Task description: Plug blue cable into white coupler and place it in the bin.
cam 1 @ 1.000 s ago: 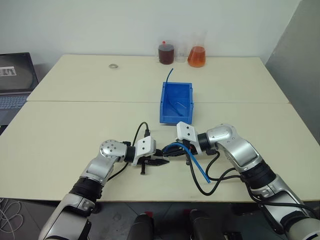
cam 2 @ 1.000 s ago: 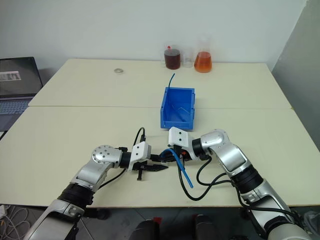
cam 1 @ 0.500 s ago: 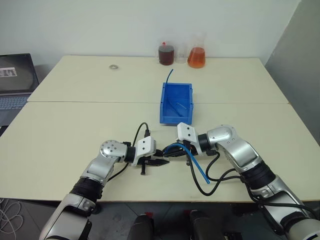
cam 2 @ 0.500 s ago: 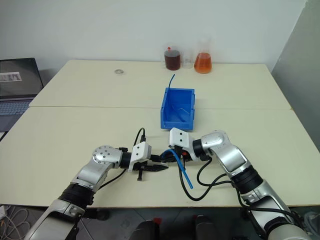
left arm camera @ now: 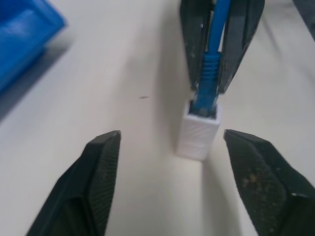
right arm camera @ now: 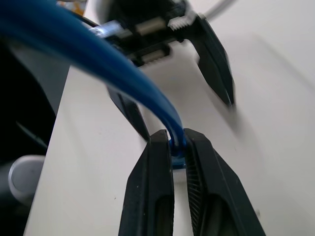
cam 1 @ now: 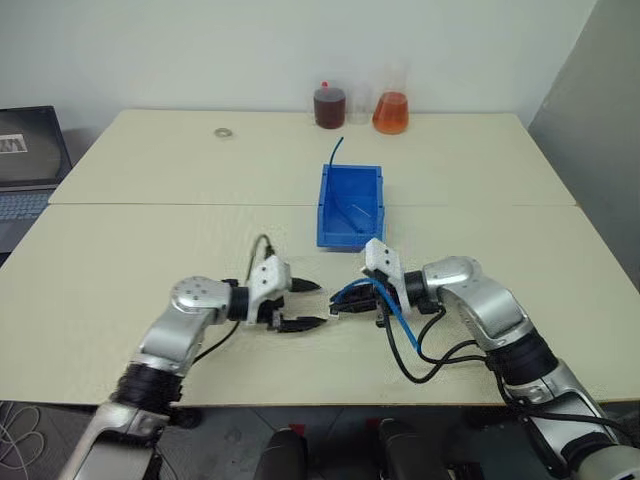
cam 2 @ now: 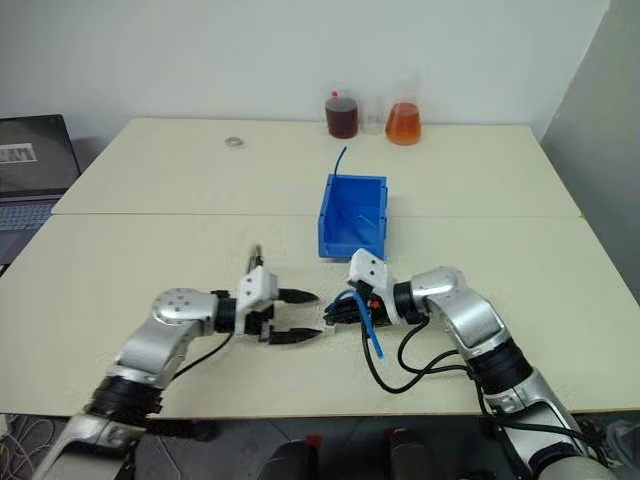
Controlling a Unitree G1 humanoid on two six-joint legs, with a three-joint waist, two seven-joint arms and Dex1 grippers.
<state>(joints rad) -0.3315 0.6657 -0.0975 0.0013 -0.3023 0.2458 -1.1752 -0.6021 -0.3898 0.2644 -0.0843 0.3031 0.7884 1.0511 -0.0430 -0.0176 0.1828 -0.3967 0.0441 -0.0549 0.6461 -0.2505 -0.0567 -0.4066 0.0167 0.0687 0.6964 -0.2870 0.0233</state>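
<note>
The white coupler [left arm camera: 199,132] sits on the end of the blue cable [left arm camera: 212,59], whose plug is inside its opening. My right gripper [cam 1: 340,307] is shut on the cable just behind the plug, and the rest of the cable [cam 1: 395,318] trails back along the arm. My left gripper [cam 1: 320,304] is open and faces the coupler from the left. Its fingers [left arm camera: 101,172] stand on either side of the coupler and apart from it. The blue bin [cam 1: 350,206] stands on the table just beyond both grippers.
A short dark blue wire [cam 1: 337,150] sticks up from the bin's far end. Two flasks, one of dark liquid [cam 1: 329,105] and one of orange liquid [cam 1: 391,112], stand at the table's back edge. A small ring [cam 1: 223,131] lies at the back left, and a laptop [cam 1: 25,150] sits at far left.
My left gripper has opened, letting go of the coupler, and drawn back to the left and up. The right gripper still holds the cable and has rolled slightly.
</note>
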